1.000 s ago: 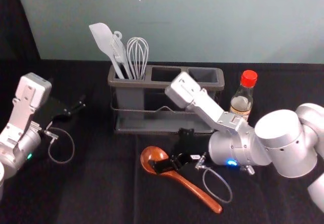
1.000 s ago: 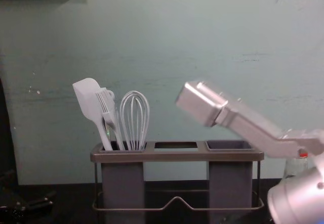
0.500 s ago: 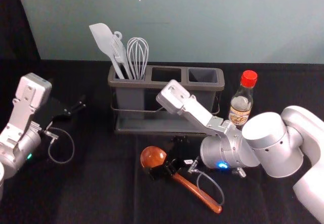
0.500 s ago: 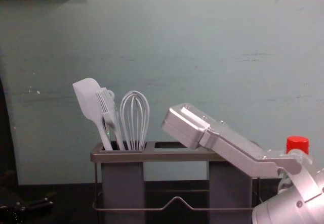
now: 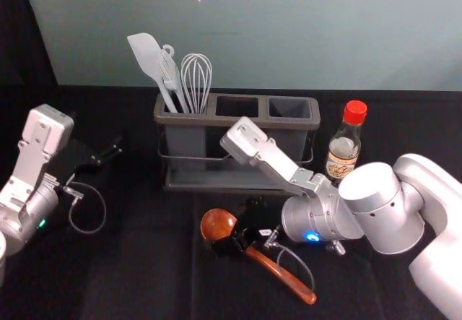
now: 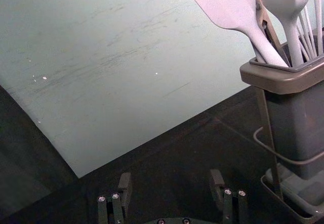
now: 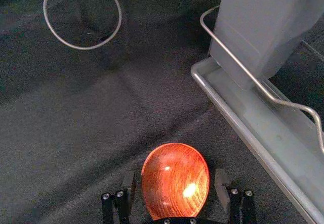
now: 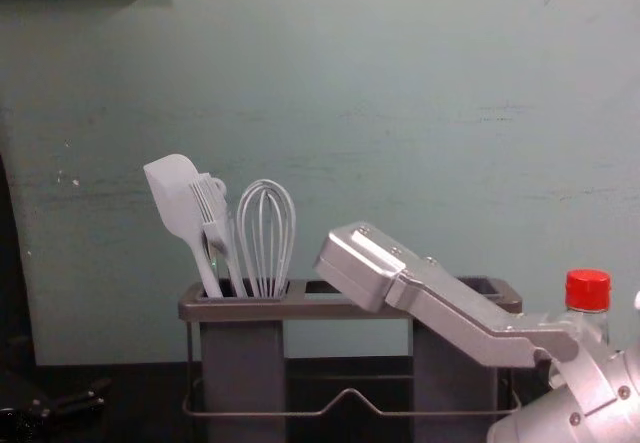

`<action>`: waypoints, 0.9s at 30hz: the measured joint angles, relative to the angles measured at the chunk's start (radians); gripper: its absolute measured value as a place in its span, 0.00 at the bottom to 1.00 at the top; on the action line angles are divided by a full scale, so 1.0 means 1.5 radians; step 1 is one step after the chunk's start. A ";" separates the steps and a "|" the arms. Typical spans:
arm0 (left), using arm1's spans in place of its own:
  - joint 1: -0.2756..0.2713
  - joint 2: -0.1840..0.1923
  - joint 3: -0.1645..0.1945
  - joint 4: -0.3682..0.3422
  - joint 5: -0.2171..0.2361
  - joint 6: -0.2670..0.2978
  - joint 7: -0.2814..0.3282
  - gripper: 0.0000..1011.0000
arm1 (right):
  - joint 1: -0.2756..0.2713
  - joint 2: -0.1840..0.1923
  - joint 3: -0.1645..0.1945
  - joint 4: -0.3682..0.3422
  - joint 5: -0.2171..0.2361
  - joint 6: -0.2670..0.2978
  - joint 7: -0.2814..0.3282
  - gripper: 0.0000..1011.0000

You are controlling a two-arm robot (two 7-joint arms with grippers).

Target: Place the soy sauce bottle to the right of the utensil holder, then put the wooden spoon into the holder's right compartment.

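The soy sauce bottle point(image 5: 343, 154), red-capped, stands upright to the right of the utensil holder point(image 5: 191, 120); in the chest view, its cap point(image 8: 588, 289) rises behind my right arm. The wooden spoon point(image 5: 289, 279) lies on the black cloth in front of the holder, bowl toward the left, handle slanting to the front right. My right gripper point(image 5: 237, 235) is low over the spoon, where bowl meets handle. In the right wrist view, the reddish bowl point(image 7: 174, 181) lies between the spread fingers of this gripper point(image 7: 176, 181). My left gripper point(image 5: 110, 154) waits open left of the holder; its wrist view shows the gripper point(image 6: 171, 184) holding nothing.
A white spatula point(image 5: 149, 58), a brush and a whisk point(image 5: 196, 81) stand in the holder's left compartment. The holder's wire rail and lower tray point(image 7: 243, 125) run close beside my right gripper. A wall point(image 8: 400, 113) rises behind the table.
My right arm has come lower and shifted a little left, bringing its gripper down at the spoon's neck. More of the bottle is uncovered. The left arm, spoon and holder have stayed put.
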 joint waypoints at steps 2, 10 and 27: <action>0.000 0.000 0.000 0.000 0.000 0.000 0.000 0.99 | 0.000 -0.002 0.000 0.002 -0.001 -0.001 0.000 0.99; 0.000 0.000 0.000 0.000 0.000 0.000 0.000 0.99 | -0.003 -0.006 -0.001 0.003 -0.011 -0.004 0.001 0.99; 0.000 0.000 0.000 0.000 0.000 0.000 0.000 0.99 | -0.011 -0.014 0.000 0.005 -0.036 -0.011 0.001 0.99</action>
